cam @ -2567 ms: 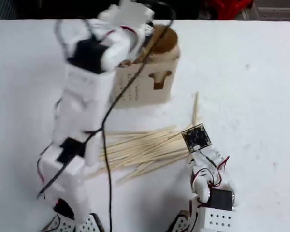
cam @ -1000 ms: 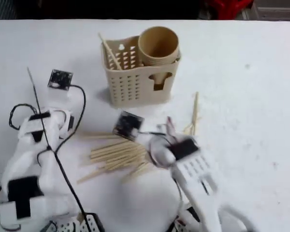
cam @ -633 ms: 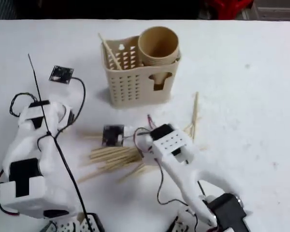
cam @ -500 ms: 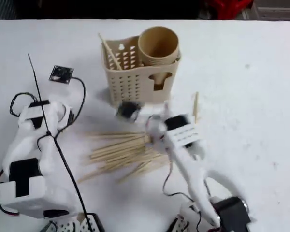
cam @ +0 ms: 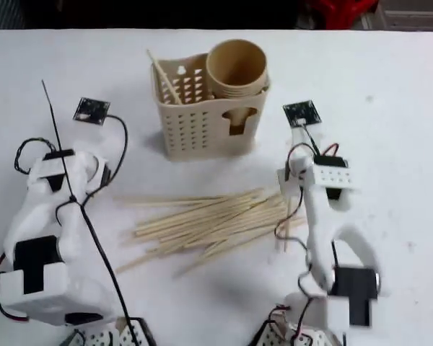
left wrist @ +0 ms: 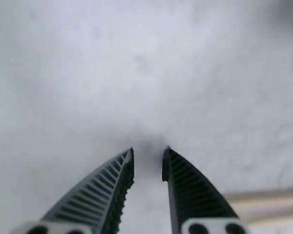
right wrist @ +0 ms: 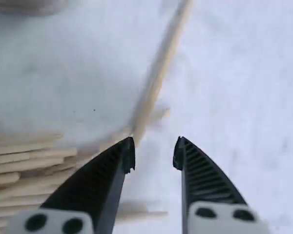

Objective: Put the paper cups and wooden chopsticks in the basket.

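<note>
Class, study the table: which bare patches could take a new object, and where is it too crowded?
Bare table lies right of the basket and right arm, and also left of the basket, beyond the left arm. Crowded: the middle, where chopsticks lie between both arms.

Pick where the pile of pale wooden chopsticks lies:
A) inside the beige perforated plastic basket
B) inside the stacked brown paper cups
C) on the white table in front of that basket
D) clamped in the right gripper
C: the pile of pale wooden chopsticks lies flat on the white table in front of the beige perforated plastic basket, and the right gripper is open with nothing between its fingers.
</note>
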Controlling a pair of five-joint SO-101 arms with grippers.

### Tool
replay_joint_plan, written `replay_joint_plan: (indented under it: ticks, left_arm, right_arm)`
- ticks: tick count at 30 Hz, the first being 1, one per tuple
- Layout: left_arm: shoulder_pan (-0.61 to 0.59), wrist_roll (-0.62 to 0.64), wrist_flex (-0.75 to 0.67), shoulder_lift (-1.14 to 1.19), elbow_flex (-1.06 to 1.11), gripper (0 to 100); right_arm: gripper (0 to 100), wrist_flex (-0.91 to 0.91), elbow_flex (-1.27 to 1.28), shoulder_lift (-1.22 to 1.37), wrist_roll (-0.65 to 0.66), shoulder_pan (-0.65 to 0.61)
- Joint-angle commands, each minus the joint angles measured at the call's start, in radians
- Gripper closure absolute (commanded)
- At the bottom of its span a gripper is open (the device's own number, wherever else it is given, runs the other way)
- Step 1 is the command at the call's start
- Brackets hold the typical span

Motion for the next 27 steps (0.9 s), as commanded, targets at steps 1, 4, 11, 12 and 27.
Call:
replay_joint_plan:
  ticks: [1,4,11,12,27]
  left_arm:
    - [-0.013,-0.006,0.006,-0.001,-0.04,88]
    - [-0.013,-0.006,0.006,-0.001,-0.04,88]
    - [-0.013,-0.008,0.006,-0.001,-0.04,88]
    - [-0.013,-0.008,0.006,-0.001,-0.04,88]
    - [-0.013,-0.008,0.006,-0.001,-0.04,88]
  right_arm:
    - [86.1,0.008,-0.115,0.093,-0.017,0.021]
    - [86.3,0.015,-0.137,0.139,-0.017,0.018]
    - [86.5,0.021,-0.133,0.159,-0.017,0.022]
    - [86.5,0.028,-0.133,0.153,-0.017,0.027]
    - [86.1,0.062,-0.101,-0.045,-0.117,-0.13]
